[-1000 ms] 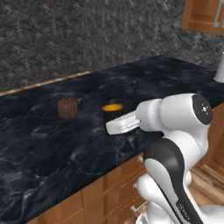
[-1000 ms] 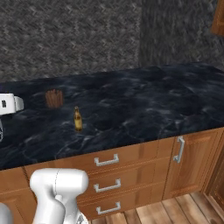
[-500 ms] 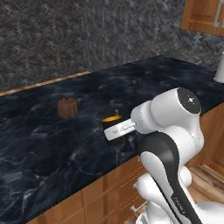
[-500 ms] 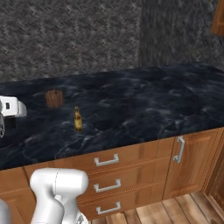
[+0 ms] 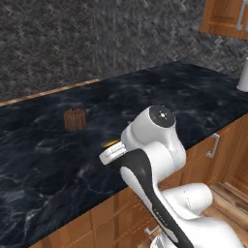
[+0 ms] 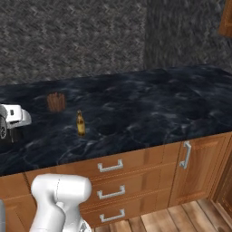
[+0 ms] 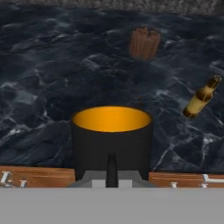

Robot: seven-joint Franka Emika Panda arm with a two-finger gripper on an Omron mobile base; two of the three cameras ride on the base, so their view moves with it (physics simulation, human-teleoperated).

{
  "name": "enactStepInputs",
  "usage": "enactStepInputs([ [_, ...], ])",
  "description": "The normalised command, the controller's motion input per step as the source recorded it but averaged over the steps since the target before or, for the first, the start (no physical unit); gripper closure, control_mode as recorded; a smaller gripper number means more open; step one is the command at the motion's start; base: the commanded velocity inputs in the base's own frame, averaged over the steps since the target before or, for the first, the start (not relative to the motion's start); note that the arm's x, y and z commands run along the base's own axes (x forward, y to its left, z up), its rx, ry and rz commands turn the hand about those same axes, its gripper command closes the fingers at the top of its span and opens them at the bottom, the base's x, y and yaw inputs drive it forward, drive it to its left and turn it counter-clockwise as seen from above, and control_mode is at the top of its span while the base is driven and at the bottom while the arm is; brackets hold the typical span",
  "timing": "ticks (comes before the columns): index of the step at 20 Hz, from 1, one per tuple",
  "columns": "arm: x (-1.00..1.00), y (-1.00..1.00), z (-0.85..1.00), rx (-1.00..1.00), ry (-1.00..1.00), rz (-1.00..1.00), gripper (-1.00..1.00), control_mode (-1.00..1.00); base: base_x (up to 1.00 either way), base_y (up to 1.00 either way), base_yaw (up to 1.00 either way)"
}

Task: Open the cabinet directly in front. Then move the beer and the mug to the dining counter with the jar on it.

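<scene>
No writing can be read anywhere; the slim brown glass bottle's (image 6: 80, 123) pale label shows no legible letters.

Two rear flanks; hand view close

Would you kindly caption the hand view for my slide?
Gripper shut on the mug above the dining counter, with the jar and beer standing beyond.

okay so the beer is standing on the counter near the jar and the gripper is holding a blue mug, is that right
Not quite: the mug is black with an orange inside, not blue, as the hand view shows. The rest holds: the beer stands on the counter near the jar, and the gripper is shut on the mug.
</scene>
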Motion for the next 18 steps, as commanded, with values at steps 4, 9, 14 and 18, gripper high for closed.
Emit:
enactStepInputs([
  [4,1.00,0.05,-0.22,0.00,0.05,-0.01,1.00,-1.00,0.00,0.00,0.00],
  [9,1.00,0.00,-0.21,0.00,0.00,-0.03,1.00,-1.00,0.00,0.00,0.00],
  [14,0.95,0.23,-0.55,0.00,-0.02,-0.03,1.00,-1.00,0.00,0.00,0.00],
  [18,0.50,0.29,-0.40,0.00,-0.13,-0.06,1.00,-1.00,0.00,0.00,0.00],
])
